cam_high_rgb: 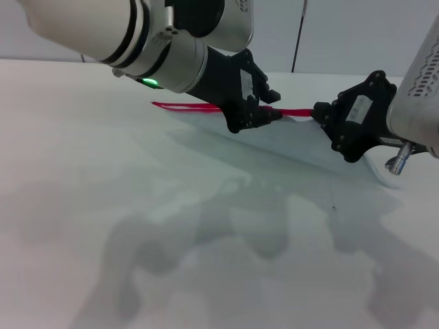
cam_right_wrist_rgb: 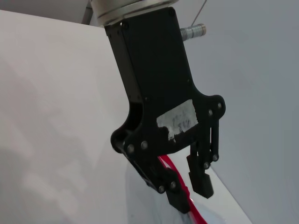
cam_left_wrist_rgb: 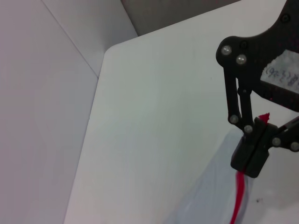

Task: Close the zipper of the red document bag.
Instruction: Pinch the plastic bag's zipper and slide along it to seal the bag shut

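Brightness: the head view is evenly and brightly lit, with no harsh glare seen on the white surface (cam_high_rgb: 82,205).
Light source: overhead light is implied by the shadows thrown downward.
Shadows: broad, soft grey shapes of both arms are cast across the near surface; edges are diffuse.
Focus: the near left arm housing (cam_high_rgb: 137,34) is rendered slightly soft.
Wrist views: dimmer greyish tones are seen; the left claw (cam_right_wrist_rgb: 189,189) is shown dark, almost silhouetted.

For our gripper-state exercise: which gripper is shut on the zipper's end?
The right gripper, pinching the end of the zipper; the left gripper has its fingers apart.
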`<state>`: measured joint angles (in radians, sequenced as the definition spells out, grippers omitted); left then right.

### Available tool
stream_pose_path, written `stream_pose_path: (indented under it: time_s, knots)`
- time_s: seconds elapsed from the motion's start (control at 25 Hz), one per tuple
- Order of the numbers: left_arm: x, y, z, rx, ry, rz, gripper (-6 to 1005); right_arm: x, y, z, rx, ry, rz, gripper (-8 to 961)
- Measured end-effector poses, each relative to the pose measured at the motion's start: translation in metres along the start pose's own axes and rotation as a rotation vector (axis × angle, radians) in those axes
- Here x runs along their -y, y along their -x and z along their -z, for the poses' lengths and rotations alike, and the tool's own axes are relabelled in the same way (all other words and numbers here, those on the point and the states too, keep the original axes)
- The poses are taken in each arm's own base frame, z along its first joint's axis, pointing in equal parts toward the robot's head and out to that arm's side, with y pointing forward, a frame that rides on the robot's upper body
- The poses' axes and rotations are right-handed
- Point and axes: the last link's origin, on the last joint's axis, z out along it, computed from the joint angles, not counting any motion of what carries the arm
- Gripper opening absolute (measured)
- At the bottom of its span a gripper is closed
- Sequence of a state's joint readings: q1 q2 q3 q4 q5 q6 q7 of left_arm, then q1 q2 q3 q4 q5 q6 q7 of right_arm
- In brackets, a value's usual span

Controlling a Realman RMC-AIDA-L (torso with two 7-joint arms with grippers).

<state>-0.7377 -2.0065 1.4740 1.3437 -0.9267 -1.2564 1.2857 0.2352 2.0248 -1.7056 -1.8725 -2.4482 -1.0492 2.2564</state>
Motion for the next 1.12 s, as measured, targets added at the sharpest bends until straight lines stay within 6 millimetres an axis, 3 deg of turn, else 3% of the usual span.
stream_pose_path:
  time_s: [1.12]
  knots:
    - [0.0039, 0.0037, -0.0027, 0.002, -0.028, 0.002, 109, 0.0019, 0.0003, 0.0001, 0.001, -0.004, -0.001, 14]
